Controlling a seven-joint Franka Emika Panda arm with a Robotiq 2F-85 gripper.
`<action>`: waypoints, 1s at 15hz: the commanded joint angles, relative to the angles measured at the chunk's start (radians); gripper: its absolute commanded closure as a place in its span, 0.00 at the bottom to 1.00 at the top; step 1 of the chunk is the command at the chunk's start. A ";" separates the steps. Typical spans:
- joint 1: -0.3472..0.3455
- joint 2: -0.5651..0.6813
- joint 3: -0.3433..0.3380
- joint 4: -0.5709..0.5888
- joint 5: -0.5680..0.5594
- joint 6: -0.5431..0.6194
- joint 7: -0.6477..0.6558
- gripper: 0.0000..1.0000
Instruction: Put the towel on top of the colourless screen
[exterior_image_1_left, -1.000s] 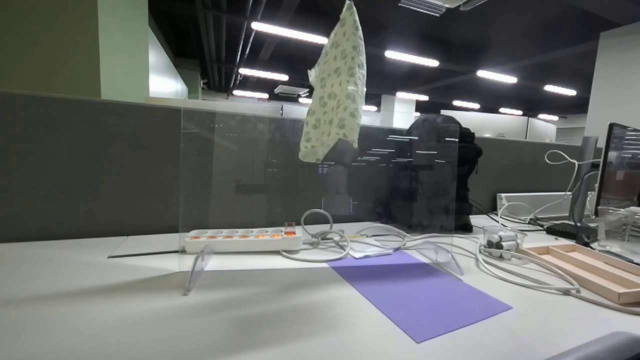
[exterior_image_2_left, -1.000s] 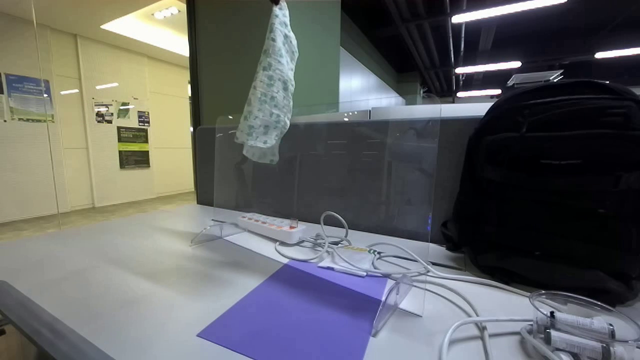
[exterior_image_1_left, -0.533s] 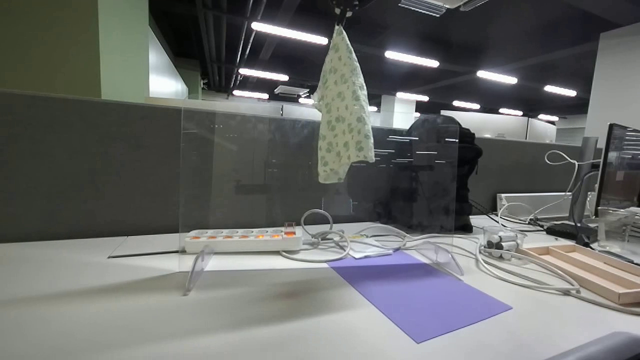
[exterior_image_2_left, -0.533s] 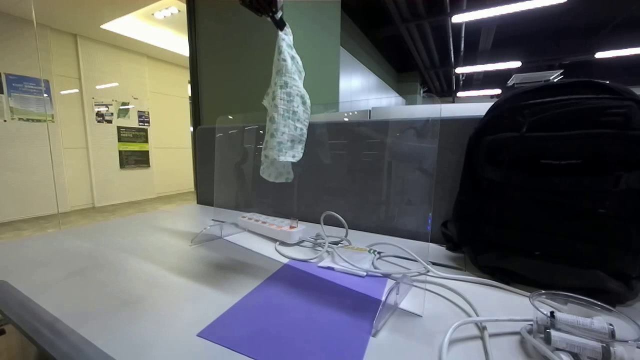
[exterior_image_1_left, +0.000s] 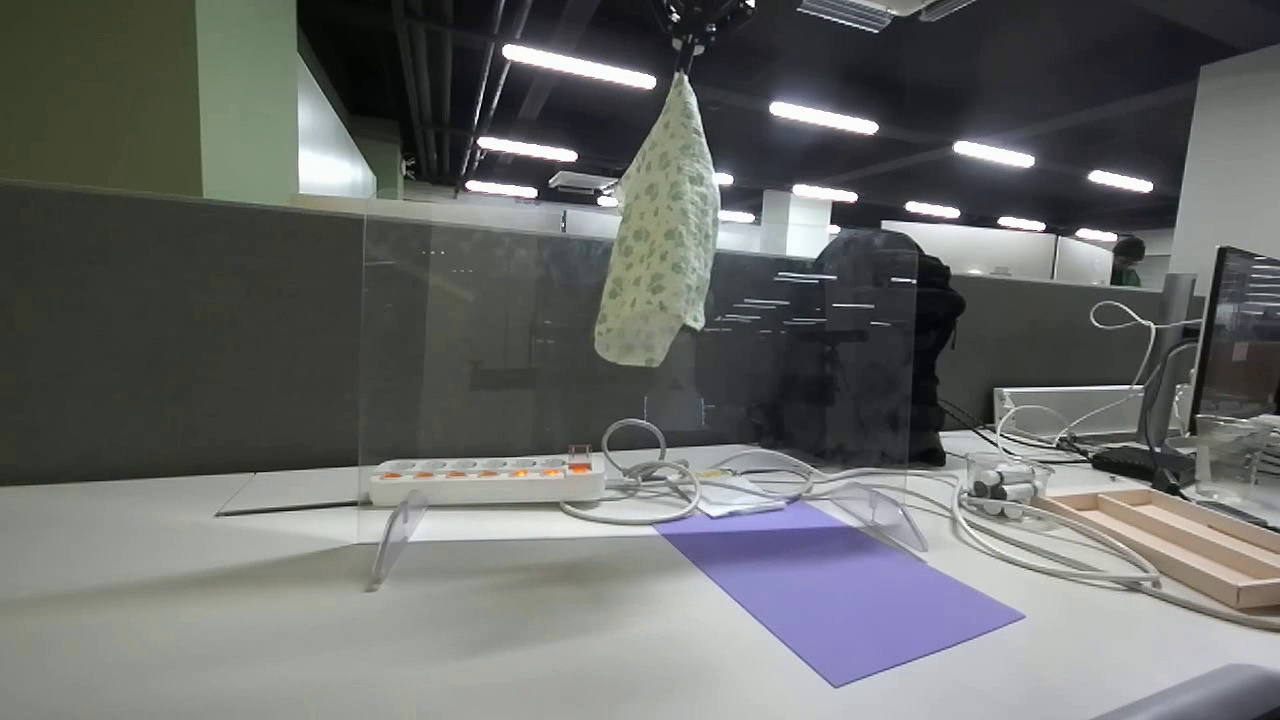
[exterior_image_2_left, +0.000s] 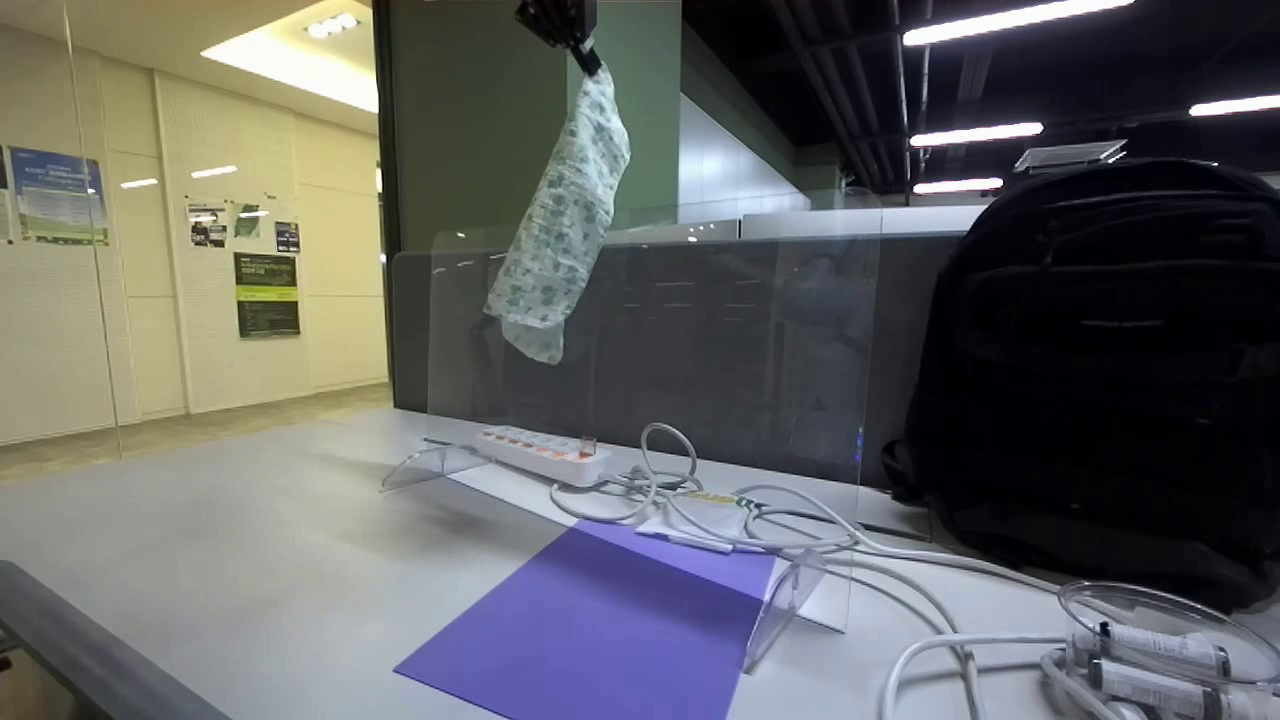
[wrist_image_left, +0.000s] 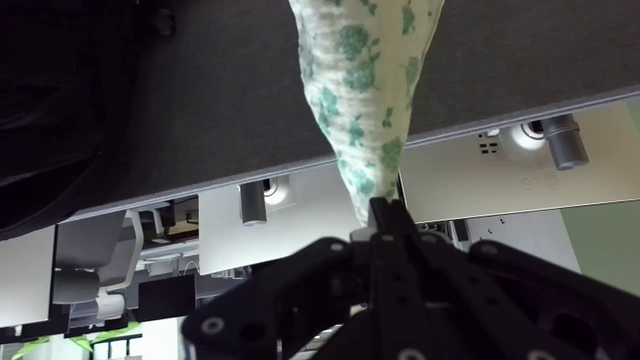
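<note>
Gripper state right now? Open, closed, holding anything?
Gripper: closed, holding the towel pinched at its top end; the rest hangs below in both exterior views.

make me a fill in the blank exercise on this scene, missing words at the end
1. Of top and bottom, the gripper holds the towel by its ____.
2. The colourless screen stands on a total of ____ clear feet.
3. The sheet lying on the table is ____ in colour.
4. In both exterior views, the backpack is ____ in colour.

Missing words: top; two; purple; black.
</note>
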 joint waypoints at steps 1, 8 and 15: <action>-0.081 0.104 0.078 0.125 -0.074 -0.087 0.069 1.00; -0.091 0.295 0.166 0.264 -0.167 -0.226 0.052 1.00; -0.044 0.459 0.181 0.400 -0.239 -0.336 0.070 1.00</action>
